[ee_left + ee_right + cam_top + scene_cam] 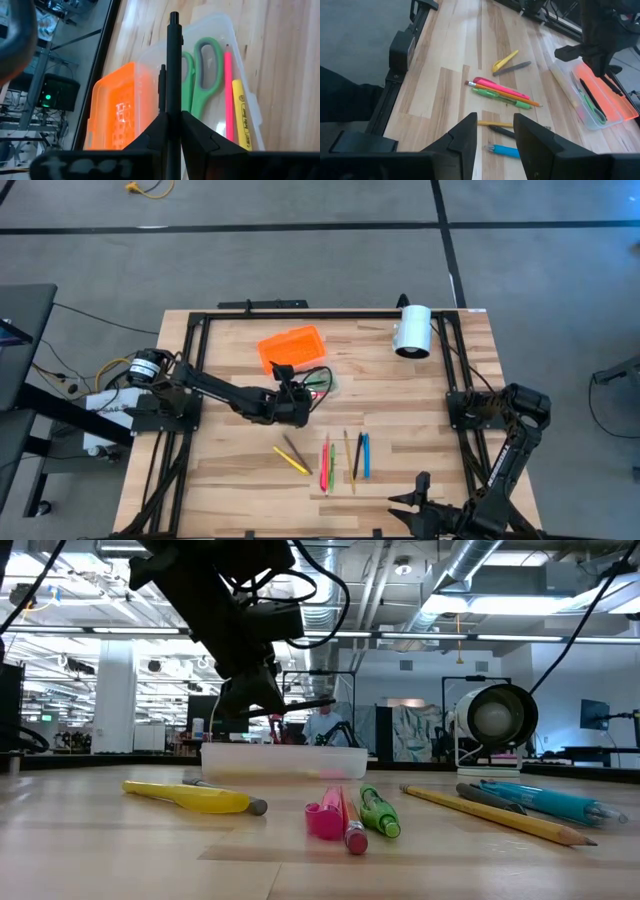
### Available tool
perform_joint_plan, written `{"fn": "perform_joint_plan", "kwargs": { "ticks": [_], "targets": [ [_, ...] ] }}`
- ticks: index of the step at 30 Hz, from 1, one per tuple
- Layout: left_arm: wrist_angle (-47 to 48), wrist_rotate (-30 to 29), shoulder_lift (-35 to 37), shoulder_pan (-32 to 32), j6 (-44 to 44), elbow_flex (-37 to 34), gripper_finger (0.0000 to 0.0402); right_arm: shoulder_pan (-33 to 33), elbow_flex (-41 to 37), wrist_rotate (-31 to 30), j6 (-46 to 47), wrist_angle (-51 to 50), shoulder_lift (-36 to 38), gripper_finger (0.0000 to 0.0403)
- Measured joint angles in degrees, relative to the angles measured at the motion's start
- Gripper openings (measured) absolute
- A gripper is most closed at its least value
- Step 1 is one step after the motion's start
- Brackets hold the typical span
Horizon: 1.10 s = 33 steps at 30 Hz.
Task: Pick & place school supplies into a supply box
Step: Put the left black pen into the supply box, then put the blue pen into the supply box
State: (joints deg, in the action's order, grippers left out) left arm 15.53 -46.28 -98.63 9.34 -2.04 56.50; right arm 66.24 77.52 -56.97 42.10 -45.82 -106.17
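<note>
My left gripper (173, 118) (293, 392) is shut on a black pen (173, 60) and hangs over the supply box's clear base (248, 102) (285, 761). Inside the base lie green-handled scissors (202, 70), a pink pen (228, 90), a yellow highlighter (240, 117) and another black pen (162, 87). The orange lid (112, 115) (292, 346) lies flat beside the base. More pens and pencils (330, 458) (502, 92) lie loose on the table. My right gripper (492, 132) (421, 498) waits open near the near edge, touching nothing. My left gripper pinches the black pen's barrel (173, 107) between its two fingers. The pen lies along the fingers, and its button end (173, 17) sticks out well past their tips. It is lifted clear above the clear base, touching nothing else that I can see.
A white cylinder (411, 330) (492, 718) lies on its side near the far right corner. The loose pens include a yellow highlighter (195, 797), pink and green pens (340, 815), a yellow pencil (500, 815) and a blue pen (545, 798). A black frame (300, 313) runs around the table.
</note>
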Motion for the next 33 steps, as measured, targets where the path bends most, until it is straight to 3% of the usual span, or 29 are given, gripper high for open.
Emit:
{"fn": "perform_joint_plan", "kwargs": {
  "ticks": [5, 15, 21, 27, 33],
  "targets": [
    [0.0, 0.0, 0.0, 0.0, 1.2, 0.0, 0.0031, 0.0, 0.0, 0.0, 0.0, 0.0, 0.0, 0.012],
    [0.0, -0.5, 0.0, 0.0, 1.2, 0.0, 0.01, 0.0, 0.0, 0.0, 0.0, 0.0, 0.0, 0.012],
    [0.0, -0.5, 0.0, 0.2, 1.8, 0.0, 0.0116, 0.0, 0.0, 0.0, 0.0, 0.0, 0.0, 0.012],
    [-0.5, 2.7, 0.2, 4.8, 2.2, 0.0, 0.0108, -2.7, 0.0, -0.3, 0.3, -0.2, 0.0, 0.0121],
    [-0.1, 3.4, 0.2, 14.0, 8.3, 0.0, 0.0098, -9.2, 0.0, 1.0, 5.0, -0.5, 0.0, 0.012]
  ]
}}
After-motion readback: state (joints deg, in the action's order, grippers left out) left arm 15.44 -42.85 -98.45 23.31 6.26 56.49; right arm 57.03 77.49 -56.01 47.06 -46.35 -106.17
